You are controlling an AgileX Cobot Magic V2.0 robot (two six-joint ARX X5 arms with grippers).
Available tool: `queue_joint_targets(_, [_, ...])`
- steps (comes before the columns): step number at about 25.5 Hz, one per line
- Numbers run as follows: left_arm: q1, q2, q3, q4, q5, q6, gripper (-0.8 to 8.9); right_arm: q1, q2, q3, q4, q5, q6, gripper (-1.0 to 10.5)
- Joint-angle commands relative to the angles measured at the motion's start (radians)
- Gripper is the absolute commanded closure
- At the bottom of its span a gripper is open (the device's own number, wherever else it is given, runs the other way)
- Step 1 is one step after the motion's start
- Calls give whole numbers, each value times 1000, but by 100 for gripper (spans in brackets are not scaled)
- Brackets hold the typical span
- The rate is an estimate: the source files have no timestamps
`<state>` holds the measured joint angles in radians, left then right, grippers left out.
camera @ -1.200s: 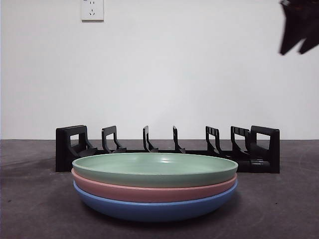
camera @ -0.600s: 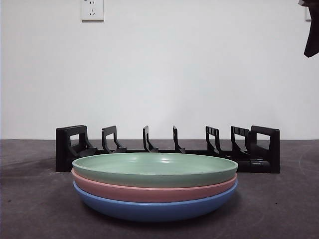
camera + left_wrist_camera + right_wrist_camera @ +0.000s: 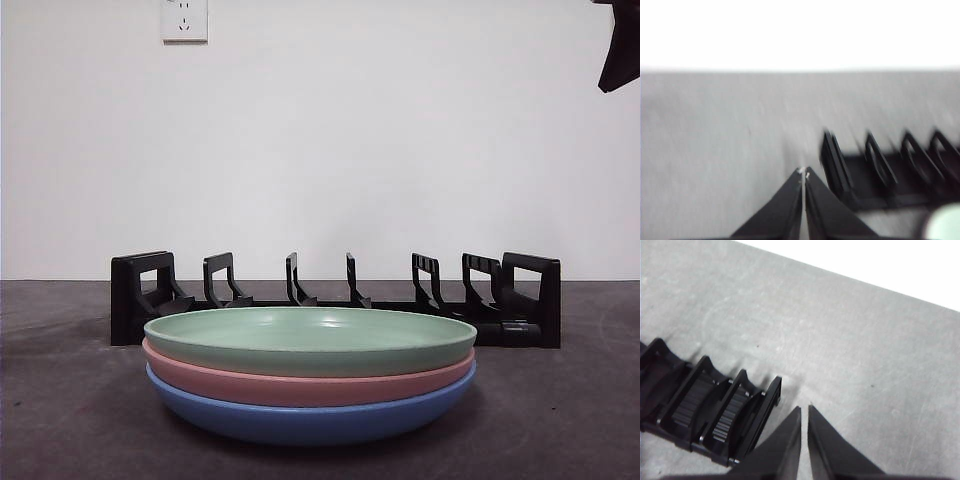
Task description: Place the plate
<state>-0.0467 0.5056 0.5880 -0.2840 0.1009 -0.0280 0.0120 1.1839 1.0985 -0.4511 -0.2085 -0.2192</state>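
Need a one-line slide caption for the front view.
Green plate stacked on pink plate and blue plate before an unloaded black slotted dish rack; one tool tip at the top corner.

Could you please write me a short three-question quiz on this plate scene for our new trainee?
1. True or false: the green plate lies on top of the stack.
2. Which plate touches the table? A pink, B blue, C green.
3. Fill in: behind the stack stands a black ____ with empty slots.

Key
1. True; the pink plate lies under it.
2. B, the blue plate.
3. Rack. Neither the left hand nor the right hand holds anything; both are shut.
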Motion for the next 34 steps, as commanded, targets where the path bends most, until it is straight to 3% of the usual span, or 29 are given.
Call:
queue_joint_targets(1, [22, -149, -199, 150, -34, 18, 806, 0, 3, 7, 13, -2, 10, 927])
queue_joint_targets(5, [43, -406, -440, 164, -82, 20, 806, 0, 3, 7, 13, -2, 10, 927])
queue_joint_targets(9, [43, -507, -518, 172, -112, 16, 806, 0, 3, 7, 14, -1, 10, 927])
queue_joint_targets(13, [43, -503, -578, 195, -100, -39, 806, 0, 3, 7, 16, -2, 10, 927])
queue_joint_targets(15, [43, -502, -575, 124, -95, -76, 806, 0, 3, 7, 18, -2, 10, 927])
queue_joint_targets(29, [42, -497, -573, 97, -96, -74, 806, 0, 3, 7, 64, -1, 10, 927])
queue_joint_targets(34, [42, -497, -573, 97, -96, -74, 806, 1, -36, -2, 48, 36, -29, 927])
